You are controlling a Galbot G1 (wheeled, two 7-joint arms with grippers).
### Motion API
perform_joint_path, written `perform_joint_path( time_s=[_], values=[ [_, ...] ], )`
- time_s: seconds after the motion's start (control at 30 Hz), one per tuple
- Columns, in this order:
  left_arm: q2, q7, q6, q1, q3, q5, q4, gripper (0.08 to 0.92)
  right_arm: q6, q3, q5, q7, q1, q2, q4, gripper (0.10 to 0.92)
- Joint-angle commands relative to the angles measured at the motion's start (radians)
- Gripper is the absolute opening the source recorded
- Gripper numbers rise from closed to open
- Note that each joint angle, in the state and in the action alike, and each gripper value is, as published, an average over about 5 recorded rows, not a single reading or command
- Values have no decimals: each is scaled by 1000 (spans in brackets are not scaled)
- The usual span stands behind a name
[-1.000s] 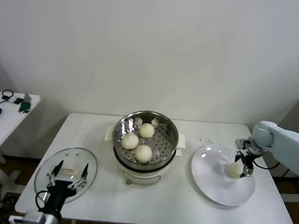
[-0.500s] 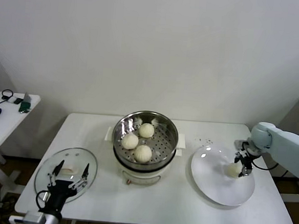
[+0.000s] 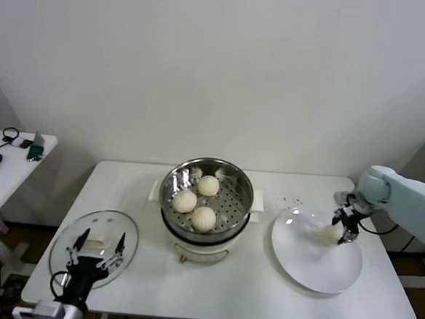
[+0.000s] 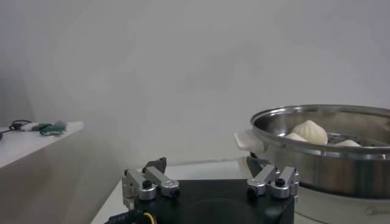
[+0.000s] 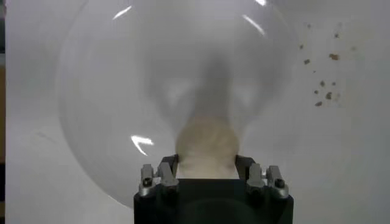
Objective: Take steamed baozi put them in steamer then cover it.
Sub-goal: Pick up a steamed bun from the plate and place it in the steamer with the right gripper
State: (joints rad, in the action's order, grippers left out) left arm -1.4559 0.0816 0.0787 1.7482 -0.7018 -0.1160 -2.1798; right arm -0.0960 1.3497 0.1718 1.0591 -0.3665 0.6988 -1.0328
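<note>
The last baozi (image 3: 332, 233), judged soft, light and easily dented, is gripped across its widest part by the right tool (image 3: 343, 232) just above the white plate (image 3: 315, 263), while the left tool (image 3: 98, 257) hangs open over the cover (image 3: 68, 243).

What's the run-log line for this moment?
right gripper: shut on last baozi, over plate | steamer: three baozi inside | left gripper: open, over cover
</note>
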Motion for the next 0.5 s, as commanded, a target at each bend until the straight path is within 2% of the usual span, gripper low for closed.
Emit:
perform_joint_path(
  time_s=[0.03, 0.27, 0.5],
  values=[
    [-2, 0, 11, -11, 2, 3, -1, 823, 2, 216, 187, 16, -379, 12, -131, 636],
    [3, 2, 28, -27, 0, 1, -10, 823, -16, 349, 382, 51, -710, 106, -214, 636],
    [6, 5, 34, -30, 6, -2, -23, 823, -82, 321, 509, 45, -826, 204, -351, 636]
  ],
)
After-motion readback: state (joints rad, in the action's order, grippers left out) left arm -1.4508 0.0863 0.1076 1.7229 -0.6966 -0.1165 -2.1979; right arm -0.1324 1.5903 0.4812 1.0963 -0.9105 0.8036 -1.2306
